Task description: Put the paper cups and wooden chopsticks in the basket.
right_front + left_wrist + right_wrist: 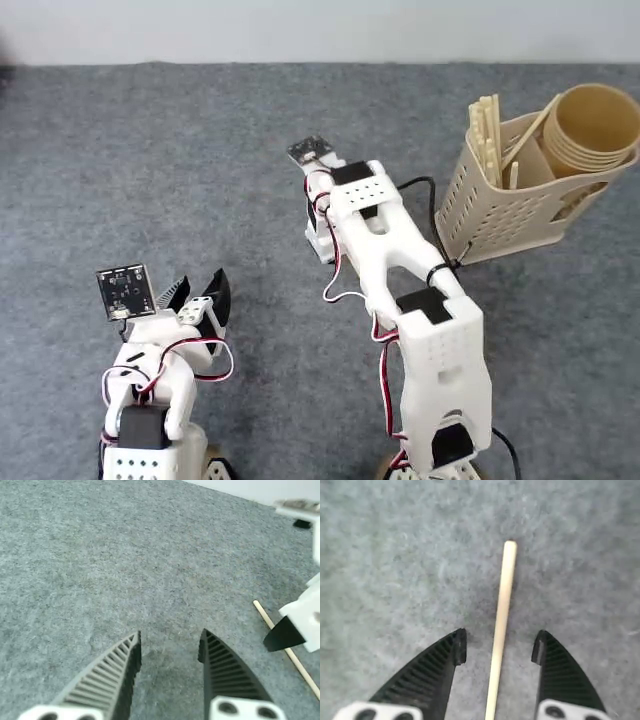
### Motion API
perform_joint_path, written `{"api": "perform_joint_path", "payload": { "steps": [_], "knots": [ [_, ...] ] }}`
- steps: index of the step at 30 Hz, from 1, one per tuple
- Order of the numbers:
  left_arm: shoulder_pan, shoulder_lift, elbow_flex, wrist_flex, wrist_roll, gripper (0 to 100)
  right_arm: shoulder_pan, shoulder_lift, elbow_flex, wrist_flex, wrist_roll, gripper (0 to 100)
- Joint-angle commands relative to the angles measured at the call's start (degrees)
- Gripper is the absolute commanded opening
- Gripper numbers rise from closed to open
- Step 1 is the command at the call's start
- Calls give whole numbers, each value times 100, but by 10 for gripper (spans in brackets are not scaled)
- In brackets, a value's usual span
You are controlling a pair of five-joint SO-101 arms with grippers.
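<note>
Closest in the high view is the right arm (400,260), stretched low over the grey desk (150,150). Beside it, the basket (500,215) already holds stacked paper cups (597,125) and several chopsticks (487,135) standing up.

In the left wrist view, the left gripper (167,647) hangs open – nothing between its jaws.

In the right wrist view, the right gripper (497,647) is spread wide, with one loose chopstick (502,610) lying flat on the desk in the middle (probably lined up for a pinch). Its long side runs straight away from the gripper.
</note>
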Motion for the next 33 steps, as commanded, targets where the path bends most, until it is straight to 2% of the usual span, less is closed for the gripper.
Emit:
{"api": "perform_joint_path", "payload": {
  "steps": [1,7,15,24,33],
  "knots": [
    [0,-62,-40,9,-35,187,4,22,-9,-84,-53,203],
    [0,-62,-40,9,-35,187,22,40,-193,-31,-26,2],
    [0,-62,-40,9,-35,187,-110,-505,-563,1015,-70,8],
    [0,-62,-40,9,-35,187,-576,-2352,-580,2378,-79,8],
    [0,-53,-40,9,-35,187,-514,-4637,-589,2440,-88,8]
  ]
}}
